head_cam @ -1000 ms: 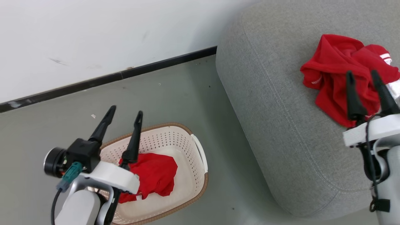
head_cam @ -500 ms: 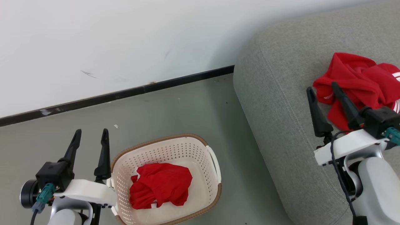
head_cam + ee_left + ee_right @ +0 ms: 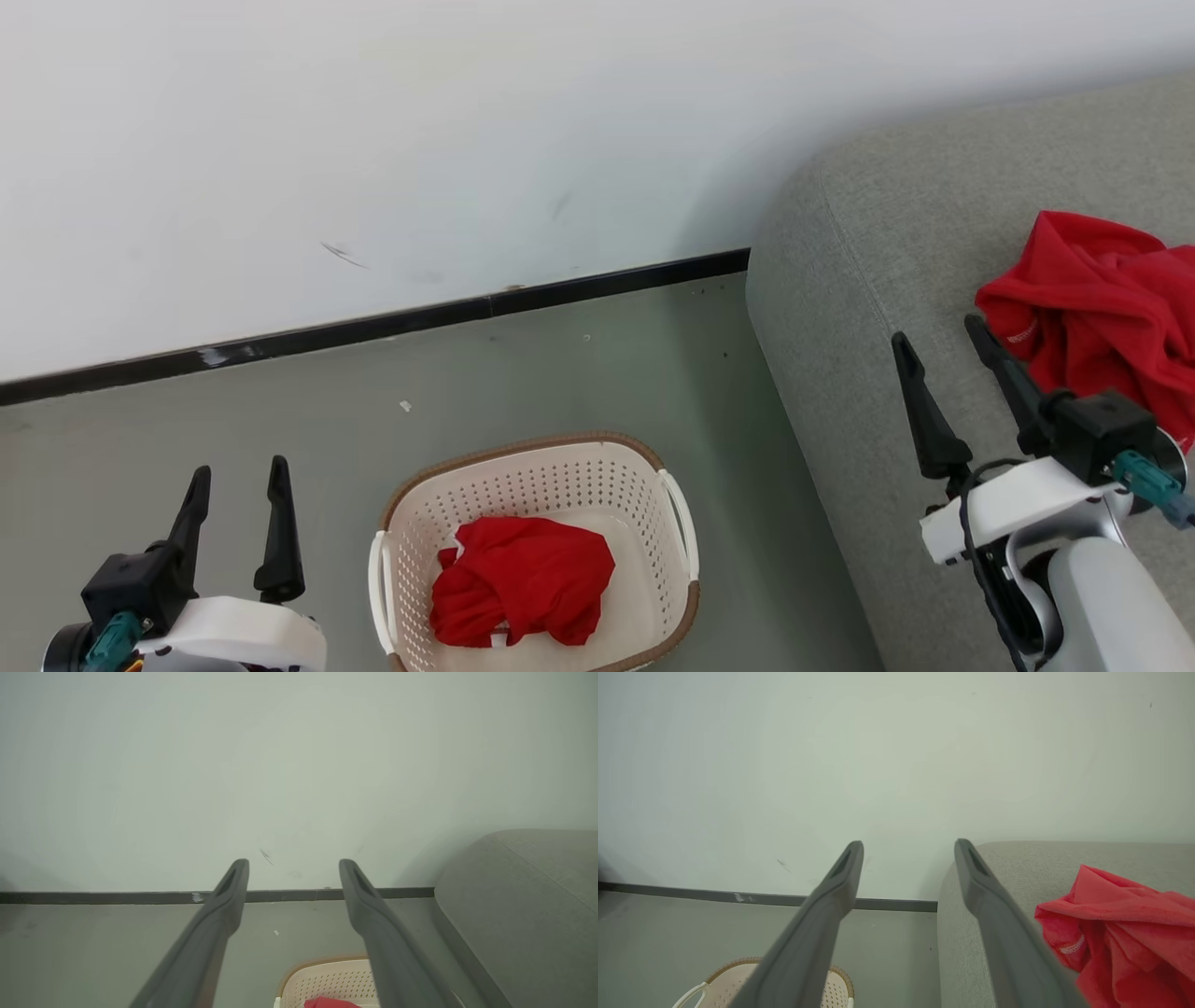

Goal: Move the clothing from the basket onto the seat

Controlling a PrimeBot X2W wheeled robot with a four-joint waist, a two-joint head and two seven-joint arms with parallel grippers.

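Since a second ago the head camera has tilted up, taking in more wall, and both arms have drawn back from what they were over: the left end effector no longer overlaps the basket, and the right one has come off the red cloth on the seat. Now the left end effector sits at the lower left above bare floor, its two fingers apart and empty, pointing toward the wall. Just to its right stands the basket, and in it lies a crumpled red garment, bunched toward the near side and a little wider across than deep (no clear long axis to grip along). Further right, past a strip of floor, rises the grey seat. The right end effector hangs over the seat's near edge, fingers likewise spread and holding nothing, with the second red garment already lying on the cushion just beside its right finger. One garment seems delivered and one is left. The coming pick turns on this: the garment in the basket lies to the right of and below the left end effector, which is plainly the nearer arm, while the right is well apart.
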